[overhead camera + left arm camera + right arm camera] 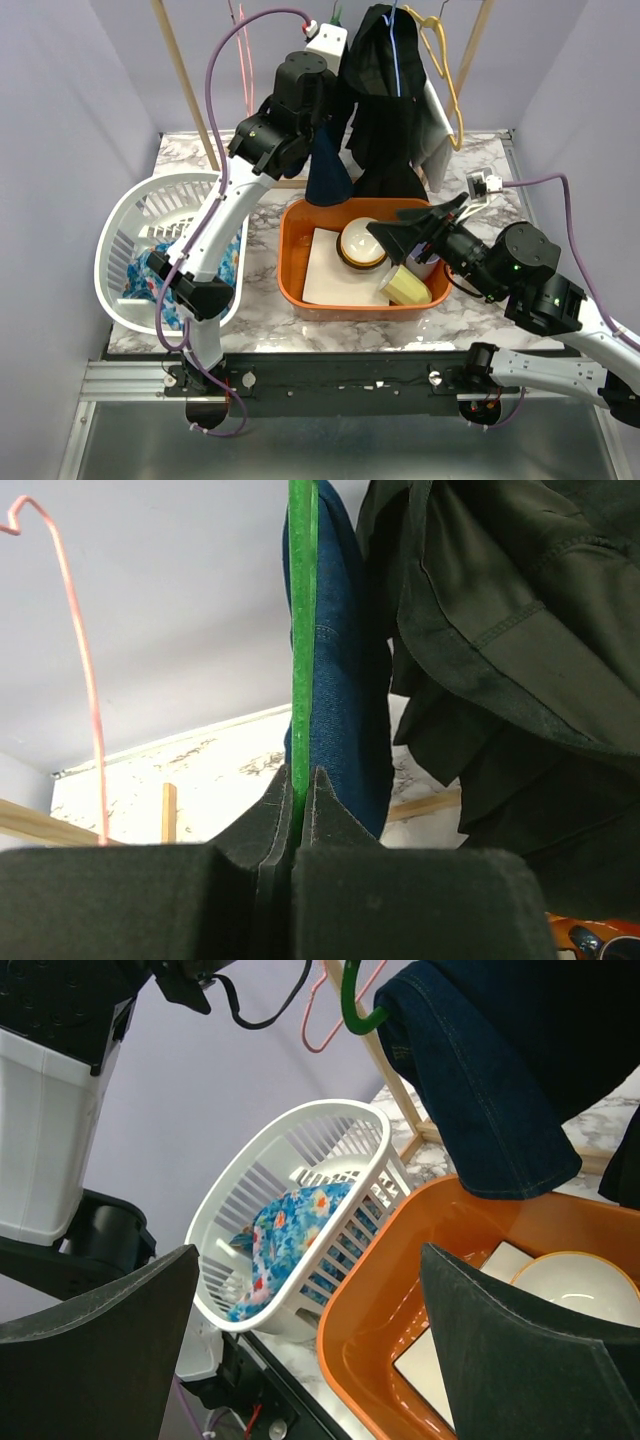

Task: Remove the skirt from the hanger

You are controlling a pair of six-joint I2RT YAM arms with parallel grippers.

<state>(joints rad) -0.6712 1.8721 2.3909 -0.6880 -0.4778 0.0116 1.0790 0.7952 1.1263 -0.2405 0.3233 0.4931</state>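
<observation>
up at the rack [185, 85], left gripper [297, 780] clamped on green hanger [302, 630] beside blue skirt [340, 660]. right gripper [310, 1340] spread wide above orange bin [375, 1295].

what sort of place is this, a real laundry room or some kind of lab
Most likely a robot test cell staged as a laundry corner: plain walls box in a marble-pattern table, two arms are bolted to a metal rail, and a wooden rack holds hung clothes near a white laundry basket.

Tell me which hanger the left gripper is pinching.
The green hanger, which carries the blue skirt; the pink hanger and yellow hanger hang untouched.
</observation>
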